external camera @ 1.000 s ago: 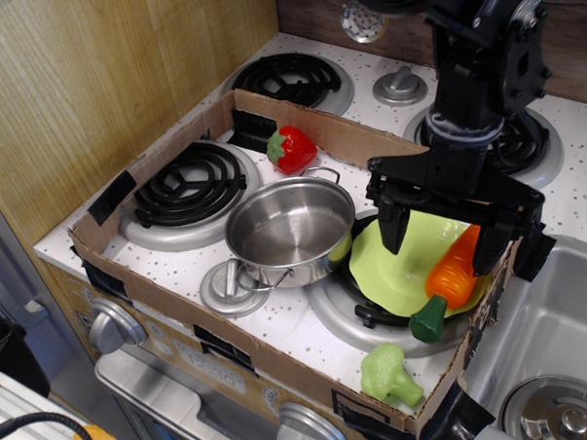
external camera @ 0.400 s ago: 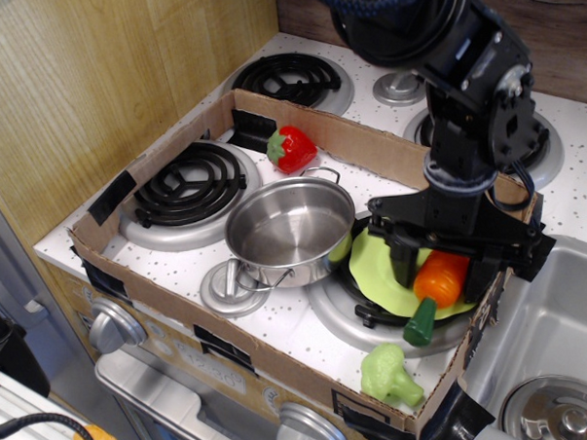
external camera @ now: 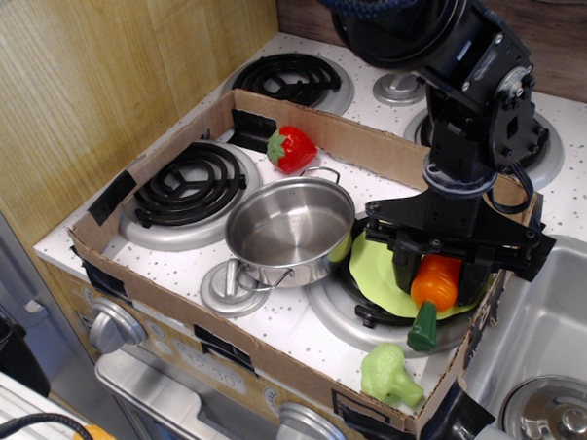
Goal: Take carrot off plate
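The orange carrot (external camera: pixel 435 286) lies on the front right part of the lime-green plate (external camera: pixel 375 271), its dark green stem end pointing down over the plate's front rim. My gripper (external camera: pixel 435 272) has come down over the carrot. One black finger (external camera: pixel 405 270) is on its left side and the other on its right, both pressed against it. The carrot still rests on the plate. The gripper hides the plate's right part.
A steel pot (external camera: pixel 289 230) stands just left of the plate, touching its rim. A red bell pepper (external camera: pixel 292 149) lies behind the pot. Pale green broccoli (external camera: pixel 388 375) lies in the front right corner of the cardboard tray (external camera: pixel 299 113). A sink (external camera: pixel 562 345) is on the right.
The gripper has come down and narrowed its fingers around the carrot. The carrot has turned from slanted to nearly upright in the picture, stem end toward the front.
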Tool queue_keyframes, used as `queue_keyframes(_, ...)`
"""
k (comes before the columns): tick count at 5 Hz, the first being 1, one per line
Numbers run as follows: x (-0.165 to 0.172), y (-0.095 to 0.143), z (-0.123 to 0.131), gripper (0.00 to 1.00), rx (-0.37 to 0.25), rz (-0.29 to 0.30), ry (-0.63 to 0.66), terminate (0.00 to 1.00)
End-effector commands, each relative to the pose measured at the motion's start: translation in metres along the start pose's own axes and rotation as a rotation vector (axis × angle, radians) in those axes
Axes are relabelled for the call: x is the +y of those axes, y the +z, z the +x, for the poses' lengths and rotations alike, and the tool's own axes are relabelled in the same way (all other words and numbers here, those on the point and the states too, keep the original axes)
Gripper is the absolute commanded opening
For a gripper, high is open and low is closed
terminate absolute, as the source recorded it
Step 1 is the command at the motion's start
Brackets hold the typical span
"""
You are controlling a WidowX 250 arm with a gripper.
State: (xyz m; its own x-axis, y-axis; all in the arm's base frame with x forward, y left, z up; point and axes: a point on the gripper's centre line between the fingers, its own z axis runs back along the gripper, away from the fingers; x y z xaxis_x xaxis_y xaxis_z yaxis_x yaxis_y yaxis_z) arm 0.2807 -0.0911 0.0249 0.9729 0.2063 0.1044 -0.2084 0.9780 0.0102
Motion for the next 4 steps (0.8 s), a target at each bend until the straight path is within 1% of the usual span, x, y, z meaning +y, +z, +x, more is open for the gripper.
queue_keyframes(1, 0.001, 0.056, 0.027, 0.00, -0.089, -0.017, 0.091, 0.00)
queue_keyframes(2, 0.015, 0.068, 0.038, 0.00, -0.078, -0.022, 0.097, 0.00)
queue_keyframes(3, 0.044, 0.072, 0.047, 0.00, -0.145, 0.005, 0.078, 0.00)
queue_keyframes(4, 0.077, 0.079, 0.060, 0.00, -0.130, 0.000, 0.094, 0.00)
